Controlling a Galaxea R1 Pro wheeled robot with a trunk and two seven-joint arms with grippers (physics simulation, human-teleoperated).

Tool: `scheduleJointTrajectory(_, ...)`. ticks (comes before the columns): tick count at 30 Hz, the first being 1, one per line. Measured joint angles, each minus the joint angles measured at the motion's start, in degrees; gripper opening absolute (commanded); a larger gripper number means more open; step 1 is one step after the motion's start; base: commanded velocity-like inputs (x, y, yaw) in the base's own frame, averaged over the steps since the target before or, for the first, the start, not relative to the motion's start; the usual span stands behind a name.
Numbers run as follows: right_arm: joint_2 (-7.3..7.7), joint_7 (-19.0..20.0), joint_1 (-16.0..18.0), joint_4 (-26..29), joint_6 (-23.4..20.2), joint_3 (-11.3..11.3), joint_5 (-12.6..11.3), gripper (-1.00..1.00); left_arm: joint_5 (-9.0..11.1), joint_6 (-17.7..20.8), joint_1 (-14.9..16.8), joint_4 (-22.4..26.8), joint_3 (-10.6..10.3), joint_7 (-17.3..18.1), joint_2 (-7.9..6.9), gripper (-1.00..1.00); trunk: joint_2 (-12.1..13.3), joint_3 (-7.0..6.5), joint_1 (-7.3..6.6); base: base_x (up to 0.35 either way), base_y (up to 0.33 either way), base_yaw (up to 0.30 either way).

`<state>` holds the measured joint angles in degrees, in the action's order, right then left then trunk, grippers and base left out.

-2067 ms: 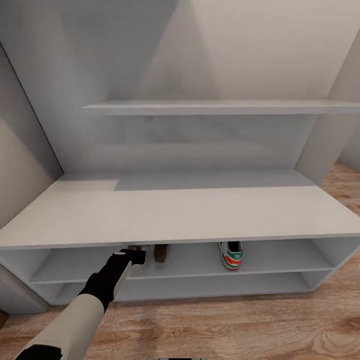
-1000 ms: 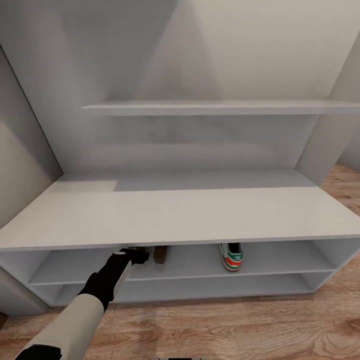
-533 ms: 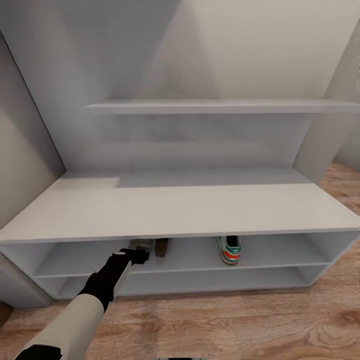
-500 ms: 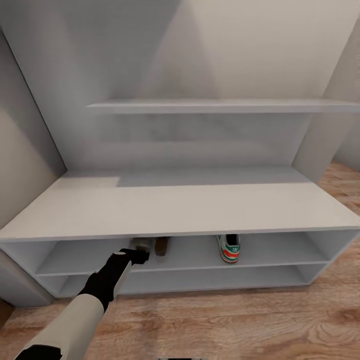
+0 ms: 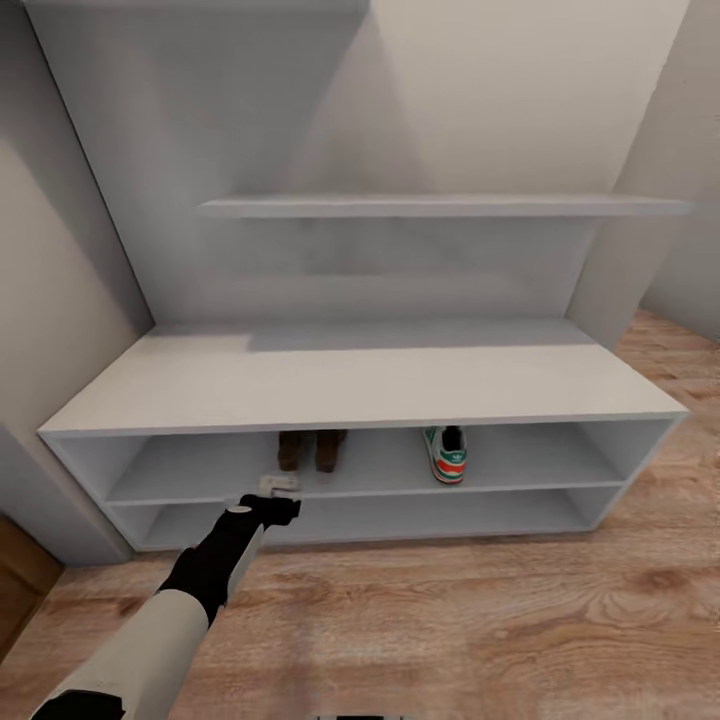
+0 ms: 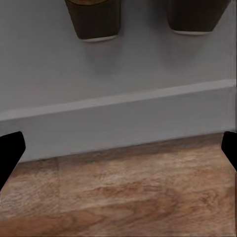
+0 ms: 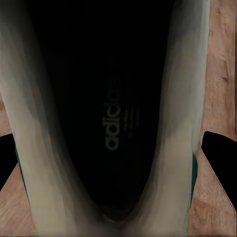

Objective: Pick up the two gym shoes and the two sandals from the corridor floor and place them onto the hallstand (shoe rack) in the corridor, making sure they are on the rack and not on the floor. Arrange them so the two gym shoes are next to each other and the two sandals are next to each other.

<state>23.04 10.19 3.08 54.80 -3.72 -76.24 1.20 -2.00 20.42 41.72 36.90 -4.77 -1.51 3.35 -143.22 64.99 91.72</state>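
Right wrist view gives me the one readable word: "adidas" printed along the dark insole of a gym shoe (image 7: 116,123) seen from above, its white padded collar either side and wood flooring at the edges. My right hand (image 7: 116,163) has a black fingertip (image 7: 219,148) on each flank of that shoe, spread about as wide as the shoe; whether they press on it I cannot tell.

From the head camera, the other gym shoe (image 5: 445,455) sits on the upper shelf of the hallstand (image 5: 350,385), right of centre, long axis running near to far, its green-striped, orange-accented heel toward me. Left of it, well apart, the two sandals (image 5: 312,449) stand side by side on the same shelf, also lying near to far.

My left hand (image 5: 277,488) hangs just in front of the shelf edge, near the sandals. Through its wrist camera the fingers (image 6: 10,150) are spread wide with nothing between them, and the corridor floor (image 6: 123,192) lies below.
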Motion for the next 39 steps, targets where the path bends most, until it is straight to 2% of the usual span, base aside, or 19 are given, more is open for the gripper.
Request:
scheduleJointTrajectory(5,0.0,0.0,0.0,0.0,0.0,0.0,0.0,-1.0,0.1,-0.8,-1.9,0.2,0.2,0.1,-0.02,1.0,0.0,0.0,0.0,-0.337,0.0,0.0)
scheduleJointTrajectory(7,0.0,0.0,0.0,0.0,0.0,0.0,0.0,-1.0,0.3,-3.9,-4.4,0.6,0.3,0.5,-0.07,1.0,0.0,0.0,0.0,-0.337,0.0,0.0)
scheduleJointTrajectory(11,-0.03,0.0,0.0,-0.1,0.0,0.0,0.2,-1.0,0.4,-7.7,-6.8,0.7,0.2,1.3,-0.08,1.0,0.0,0.0,0.0,-0.337,0.0,0.0)
scheduleJointTrajectory(13,-0.06,0.0,0.0,-0.1,0.0,0.1,0.5,-1.0,0.4,-9.7,-8.0,0.7,0.2,2.9,-0.12,1.0,0.0,0.0,0.0,-0.334,0.0,0.0)
scheduleJointTrajectory(15,-0.14,0.0,0.0,-0.1,0.0,0.1,0.8,-1.0,0.4,-12.1,-9.7,0.8,0.2,7.3,-0.4,1.0,0.0,0.0,0.0,-0.292,0.0,0.0)
scheduleJointTrajectory(16,-0.77,0.0,0.0,-0.1,0.0,0.1,0.9,-1.0,0.6,-14.7,-11.2,0.8,0.2,14.4,-2.25,1.0,0.0,0.01,0.0,-0.248,0.0,0.0)
scheduleJointTrajectory(17,-1.05,0.0,0.0,-0.1,0.1,0.1,1.0,-1.0,0.8,-16.2,-11.9,0.8,0.5,18.6,-3.66,1.0,0.0,0.0,-0.01,-0.24,0.0,0.0)
scheduleJointTrajectory(19,-1.32,0.0,0.0,-0.1,0.4,0.1,1.2,-1.0,1.3,-17.7,-12.4,0.8,0.6,22.7,-5.17,1.0,0.0,0.0,-0.01,-0.218,0.0,0.0)
scheduleJointTrajectory(21,-1.78,0.0,0.0,-0.1,1.3,0.2,1.6,-1.0,3.3,-20.6,-13.8,0.8,1.3,30.8,-7.86,1.0,0.0,0.0,-0.02,-0.148,0.0,0.0)
scheduleJointTrajectory(23,-1.93,0.0,0.0,-0.1,2.0,0.2,1.9,-1.0,4.8,-21.9,-14.7,0.8,2.1,34.9,-9.14,1.0,0.0,0.0,-0.02,-0.088,0.0,0.0)
scheduleJointTrajectory(25,-2.12,0.1,0.0,-0.1,3.0,0.2,2.2,-1.0,8.0,-23.6,-16.7,0.8,3.5,42.3,-11.48,1.0,0.0,0.01,-0.03,-0.04,0.0,0.0)
scheduleJointTrajectory(26,-2.15,0.1,0.0,-0.1,3.2,0.2,2.3,-1.0,8.8,-23.8,-17.3,0.8,3.9,44.3,-12.19,1.0,0.0,0.0,-0.03,-0.023,0.0,0.0)
scheduleJointTrajectory(28,-2.75,0.2,0.0,-0.1,3.8,0.3,2.4,-1.0,10.7,-24.5,-19.3,0.7,5.3,51.2,-14.69,1.0,0.0,0.01,-0.03,-0.013,0.0,0.0)
scheduleJointTrajectory(32,-3.86,0.3,0.0,-0.1,4.1,0.3,2.3,-1.0,11.6,-26.0,-21.7,0.6,6.9,56.7,-16.45,1.0,0.0,0.01,-0.03,-0.006,0.0,0.0)
scheduleJointTrajectory(35,-4.33,0.4,0.0,0.0,4.2,0.4,2.3,-1.0,11.8,-27.7,-23.3,0.6,8.0,58.4,-16.95,1.0,0.0,0.0,-0.04,-0.002,0.0,0.0)
scheduleJointTrajectory(39,-4.63,0.4,0.0,0.1,4.3,0.4,2.2,-1.0,11.8,-29.4,-25.1,0.6,8.9,58.8,-17.12,1.0,0.0,0.0,-0.04,0.0,0.0,0.0)
